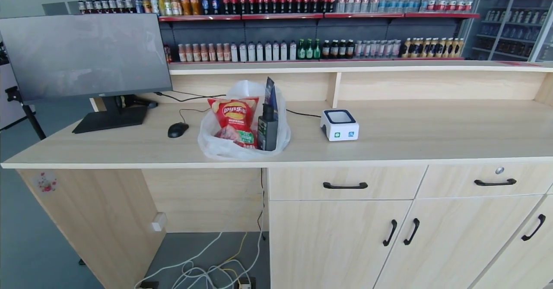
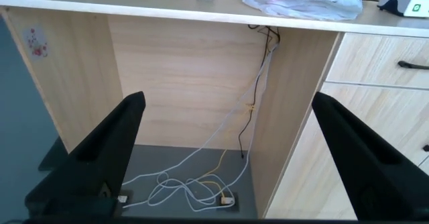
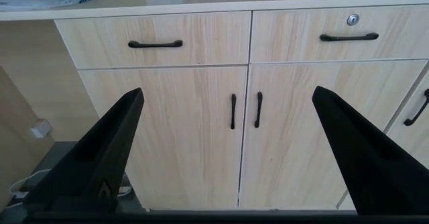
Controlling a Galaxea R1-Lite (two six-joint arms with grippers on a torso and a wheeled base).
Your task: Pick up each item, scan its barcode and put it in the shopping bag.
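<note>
Leftmost on the wooden counter point(image 1: 432, 133) stands a dark monitor point(image 1: 86, 55), and just to its right lies a black mouse point(image 1: 177, 129) with its cord trailing toward the back. Next comes the shopping bag point(image 1: 216, 148), a thin white plastic one sitting near the counter's front edge, its mouth open upward. Inside it a red chips packet point(image 1: 235, 120) leans on the left, a dark box point(image 1: 268, 131) stands upright touching it on the right, and a tall blue packet point(image 1: 271, 92) pokes up behind the box. Right of the bag, apart from it, sits the white scanner point(image 1: 339, 125), its dark window facing up and its cable running back behind the bag. Behind the counter, shelves of bottles point(image 1: 281, 1) span the wall. Just above counter height, the left gripper point(image 2: 228, 100) looks down toward the open recess where cables point(image 2: 194, 187) lie on the floor; its two black fingers point(image 2: 100, 163) are spread wide with nothing between them, and the bag shows on the counter edge. Farther right, the right gripper point(image 3: 228, 91) faces the cabinet doors point(image 3: 174, 130) under the drawers point(image 3: 155, 44), its fingers likewise wide apart and empty.
</note>
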